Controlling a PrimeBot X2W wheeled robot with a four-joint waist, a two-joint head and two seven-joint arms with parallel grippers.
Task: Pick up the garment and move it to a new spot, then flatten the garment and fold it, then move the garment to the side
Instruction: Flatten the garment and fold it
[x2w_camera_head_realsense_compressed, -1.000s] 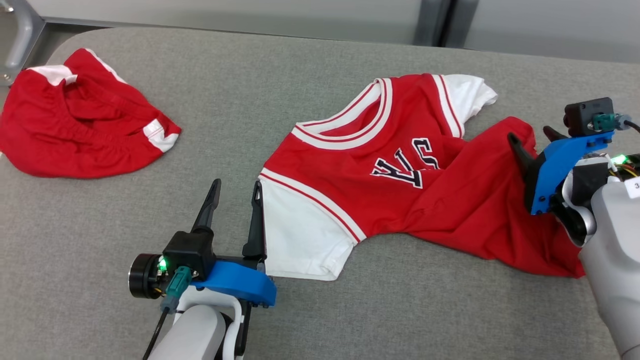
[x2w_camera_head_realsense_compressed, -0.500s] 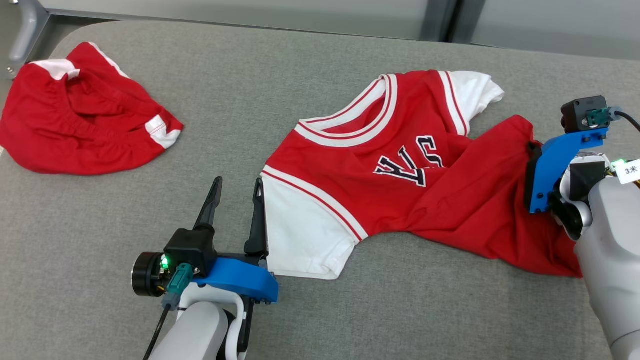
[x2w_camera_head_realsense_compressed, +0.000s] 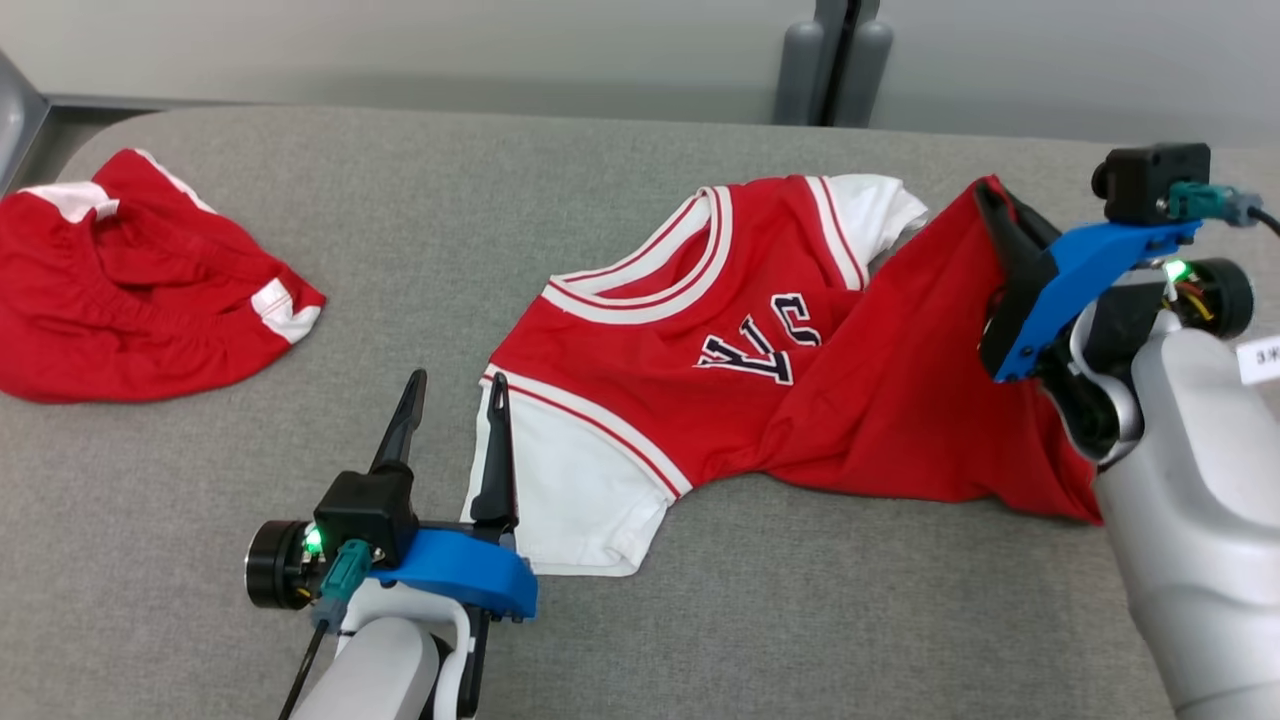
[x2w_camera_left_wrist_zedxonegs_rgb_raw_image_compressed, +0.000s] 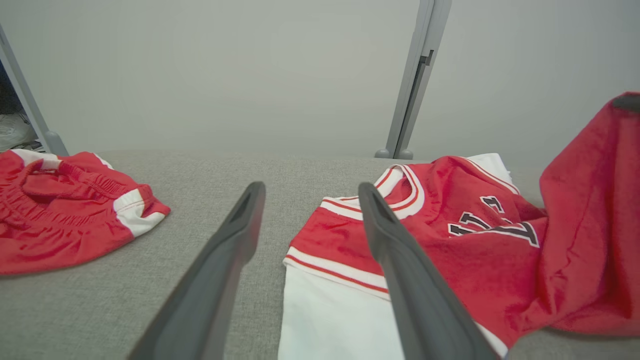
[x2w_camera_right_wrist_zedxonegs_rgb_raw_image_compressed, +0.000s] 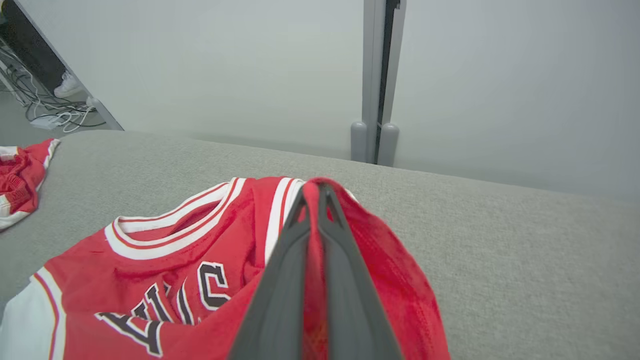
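The garment (x2w_camera_head_realsense_compressed: 760, 400) is a red jersey with white sleeves, white-striped collar and dark letters, lying crumpled on the grey padded table (x2w_camera_head_realsense_compressed: 600, 200). My right gripper (x2w_camera_head_realsense_compressed: 990, 200) is shut on a fold of its red hem and holds that corner lifted off the table; in the right wrist view the red cloth (x2w_camera_right_wrist_zedxonegs_rgb_raw_image_compressed: 312, 240) is pinched between the two fingers (x2w_camera_right_wrist_zedxonegs_rgb_raw_image_compressed: 280, 270). My left gripper (x2w_camera_head_realsense_compressed: 455, 385) stands open low at the jersey's near white sleeve (x2w_camera_head_realsense_compressed: 570, 490), one finger at the sleeve's edge; in the left wrist view the sleeve (x2w_camera_left_wrist_zedxonegs_rgb_raw_image_compressed: 330, 320) lies between the fingers.
A second red garment with white trim (x2w_camera_head_realsense_compressed: 130, 290) lies bunched at the table's far left, also in the left wrist view (x2w_camera_left_wrist_zedxonegs_rgb_raw_image_compressed: 65, 220). A grey post (x2w_camera_head_realsense_compressed: 830, 60) stands behind the table's far edge against a pale wall.
My right gripper closed on the jersey's hem and raised it, pulling the cloth up and toward the far edge. The head camera shifted. The left gripper stayed open by the sleeve.
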